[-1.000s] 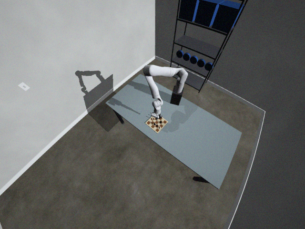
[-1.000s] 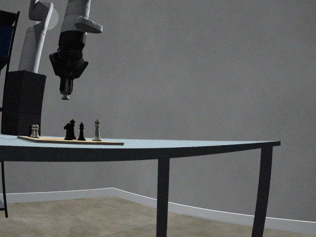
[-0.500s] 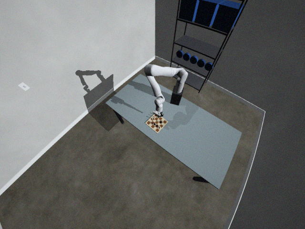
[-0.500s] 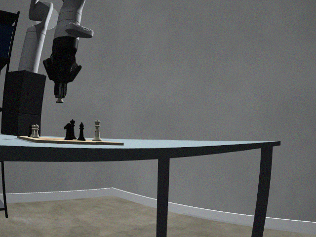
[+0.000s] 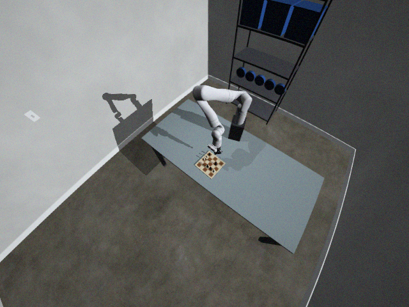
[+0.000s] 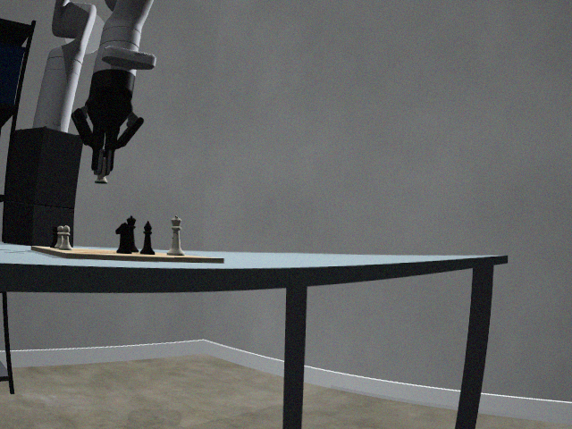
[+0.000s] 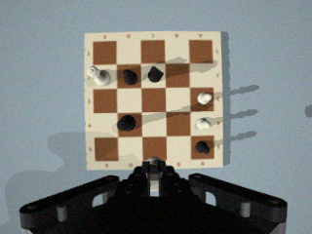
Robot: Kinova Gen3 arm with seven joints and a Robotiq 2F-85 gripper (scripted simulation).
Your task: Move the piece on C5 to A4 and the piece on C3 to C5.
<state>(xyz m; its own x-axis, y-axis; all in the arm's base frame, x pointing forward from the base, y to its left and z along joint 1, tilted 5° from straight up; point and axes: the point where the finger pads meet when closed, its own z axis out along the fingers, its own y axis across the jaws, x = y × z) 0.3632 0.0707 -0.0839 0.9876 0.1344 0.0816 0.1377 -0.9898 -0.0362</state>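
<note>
between gripper fingers, white piece

Brown-and-cream checkered board, black hand, seemingly pale piece

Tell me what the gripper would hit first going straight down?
Probably the board, at empty square C5 near its edge. The light piece in the gripper would touch first; depth is unclear.
</note>
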